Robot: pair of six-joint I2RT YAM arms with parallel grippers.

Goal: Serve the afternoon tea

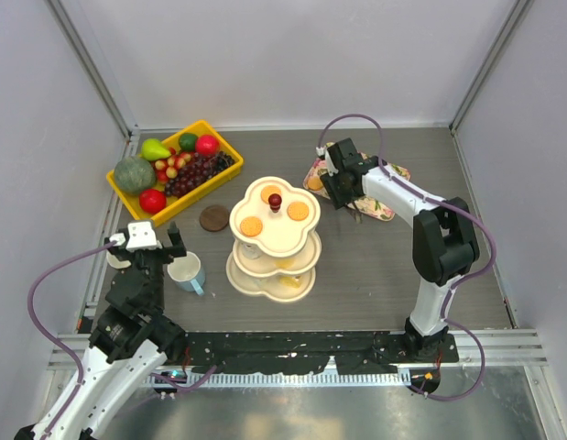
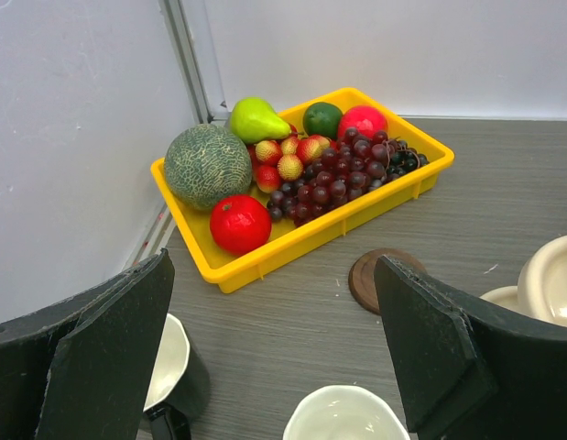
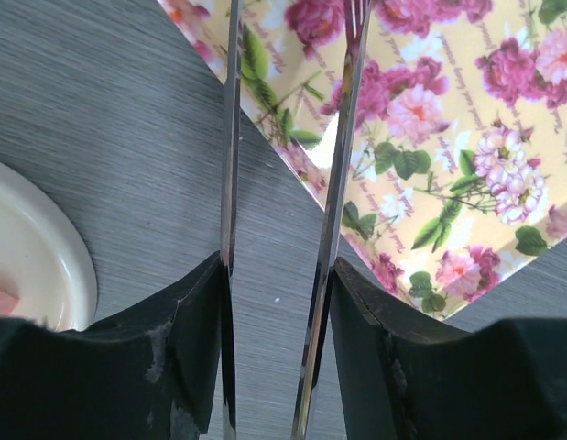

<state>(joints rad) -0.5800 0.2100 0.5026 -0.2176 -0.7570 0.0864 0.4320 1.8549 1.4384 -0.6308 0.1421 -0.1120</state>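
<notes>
The cream three-tier stand [image 1: 274,240] with a red knob [image 1: 275,200] stands mid-table, with three round orange biscuits [image 1: 251,226] on its top tier. My left gripper [image 1: 153,242] is open and empty over the pale blue mug [image 1: 187,271]. In the left wrist view the open gripper [image 2: 274,264] frames the pale mug's rim [image 2: 343,417], and a dark mug [image 2: 178,376] sits by the left finger. My right gripper [image 1: 338,188] is at the floral tray's edge. It [image 3: 274,275] is part open, holding metal tongs [image 3: 333,229], and the stand's rim [image 3: 27,247] lies to the left.
A yellow bin of fruit [image 1: 173,170] stands back left and also shows in the left wrist view [image 2: 301,234]. A brown coaster [image 1: 213,217] lies between the bin and the stand. The floral tray [image 1: 379,192] holds an orange biscuit [image 1: 315,181]. Walls enclose the table.
</notes>
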